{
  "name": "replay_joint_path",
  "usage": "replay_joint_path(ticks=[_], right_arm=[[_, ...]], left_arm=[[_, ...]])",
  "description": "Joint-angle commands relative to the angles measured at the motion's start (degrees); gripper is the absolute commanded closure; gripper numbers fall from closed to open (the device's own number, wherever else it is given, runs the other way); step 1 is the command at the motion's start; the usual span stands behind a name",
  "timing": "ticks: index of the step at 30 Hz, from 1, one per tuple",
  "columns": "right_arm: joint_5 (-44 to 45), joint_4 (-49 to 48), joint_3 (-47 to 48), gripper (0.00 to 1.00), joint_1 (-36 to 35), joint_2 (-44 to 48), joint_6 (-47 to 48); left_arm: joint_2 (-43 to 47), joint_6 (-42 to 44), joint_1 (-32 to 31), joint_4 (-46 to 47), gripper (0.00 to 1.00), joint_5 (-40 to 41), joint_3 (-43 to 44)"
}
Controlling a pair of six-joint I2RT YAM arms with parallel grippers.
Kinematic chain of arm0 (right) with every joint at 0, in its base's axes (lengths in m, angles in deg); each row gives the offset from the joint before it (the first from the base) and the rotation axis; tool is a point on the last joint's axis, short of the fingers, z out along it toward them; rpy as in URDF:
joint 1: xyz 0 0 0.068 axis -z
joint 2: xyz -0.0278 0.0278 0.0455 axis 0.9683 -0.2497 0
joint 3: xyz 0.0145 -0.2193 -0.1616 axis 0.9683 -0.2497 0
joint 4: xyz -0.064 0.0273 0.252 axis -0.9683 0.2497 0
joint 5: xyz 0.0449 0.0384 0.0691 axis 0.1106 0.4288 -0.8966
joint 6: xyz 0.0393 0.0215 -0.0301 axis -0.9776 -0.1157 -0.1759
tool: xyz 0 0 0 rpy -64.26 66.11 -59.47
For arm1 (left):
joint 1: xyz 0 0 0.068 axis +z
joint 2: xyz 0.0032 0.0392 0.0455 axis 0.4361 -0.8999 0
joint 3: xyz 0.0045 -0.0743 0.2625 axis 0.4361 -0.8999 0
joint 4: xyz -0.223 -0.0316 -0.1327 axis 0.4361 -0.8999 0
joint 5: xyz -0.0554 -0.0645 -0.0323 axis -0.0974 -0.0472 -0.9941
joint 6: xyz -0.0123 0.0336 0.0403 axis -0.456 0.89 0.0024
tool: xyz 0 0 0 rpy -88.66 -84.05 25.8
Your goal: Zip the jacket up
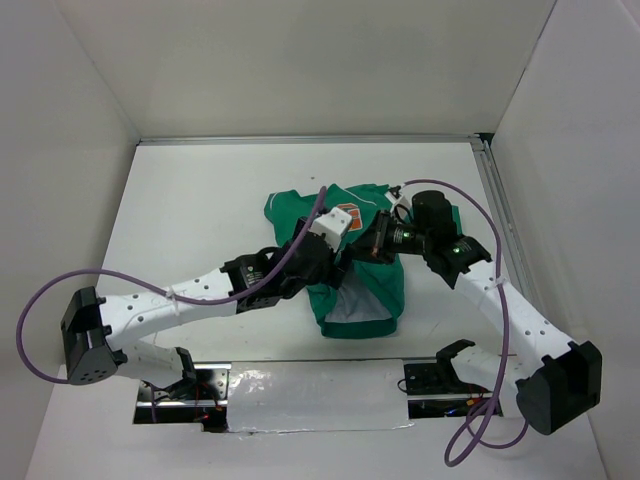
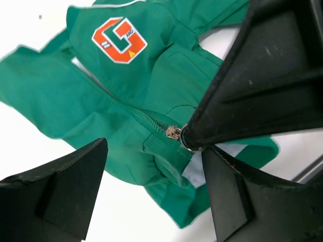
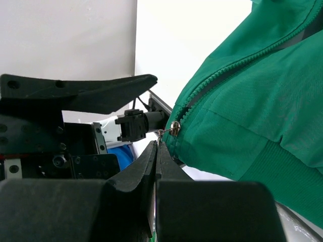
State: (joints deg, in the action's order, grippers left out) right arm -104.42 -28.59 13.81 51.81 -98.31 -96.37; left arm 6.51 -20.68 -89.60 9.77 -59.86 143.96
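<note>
The green jacket [image 1: 362,290] lies crumpled in the middle of the table, with its orange-and-white "G" patch [image 2: 119,39] facing up. In the left wrist view the zipper slider [image 2: 173,132] sits partway along the zipper, and white lining shows below it. My right gripper [image 3: 157,147] is shut on the small metal zipper pull [image 3: 162,133], just beside the slider [image 3: 174,128]. It also shows in the top view as the right gripper [image 1: 372,248]. My left gripper [image 2: 154,189] hangs open above the middle of the jacket, with its fingers [image 2: 60,191] wide apart and holding nothing.
White walls close in the table on three sides. A metal rail [image 1: 497,215] runs along the right edge. A strip of silver tape [image 1: 310,385] lies at the near edge between the arm bases. Purple cables [image 1: 40,300] loop off both arms.
</note>
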Motion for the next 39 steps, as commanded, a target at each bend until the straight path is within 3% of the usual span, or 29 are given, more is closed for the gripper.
replay_joint_path(ticks=[1,15,20,24,28,33,37,38,39], right_arm=[[-2.52,-2.46,2.65,1.0,0.96,0.18,-1.09],[-4.54,-3.16,3.44,1.0,2.1,-2.02,-1.71],[-4.28,-3.17,3.7,1.0,2.19,-1.93,-1.79],[-3.84,-3.25,4.32,1.0,2.63,-1.76,-2.06],[-3.84,-2.99,5.2,1.0,2.55,-1.85,-1.97],[-4.27,-3.07,5.2,1.0,2.72,-1.93,-2.23],[-5.15,-3.43,4.67,1.0,2.72,-2.37,-2.5],[-5.24,-3.69,4.32,1.0,2.72,-2.29,-2.76],[-5.24,-3.78,4.23,1.0,2.63,-2.37,-2.85]], left_arm=[[2.08,8.38,-0.68,6.35,0.14,-1.16,-2.4],[4.9,18.66,-1.12,17.68,0.19,-3.98,-8.12],[3.76,20.25,-1.21,17.34,0.4,-4.86,-7.77],[4.72,20.25,-1.21,16.98,0.37,-6.8,-8.65],[6.13,22.71,-1.21,16.37,0.28,-8.03,-9.44],[4.81,24.81,-1.12,17.77,0.28,-3.47,-10.05],[4.19,25.17,-1.12,20.14,0.41,-3.64,-9.88],[4.19,26.73,-1.12,23.19,0.51,-3.2,-10.66],[4.19,27.53,-1.12,24.1,0.55,-3.81,-10.84]])
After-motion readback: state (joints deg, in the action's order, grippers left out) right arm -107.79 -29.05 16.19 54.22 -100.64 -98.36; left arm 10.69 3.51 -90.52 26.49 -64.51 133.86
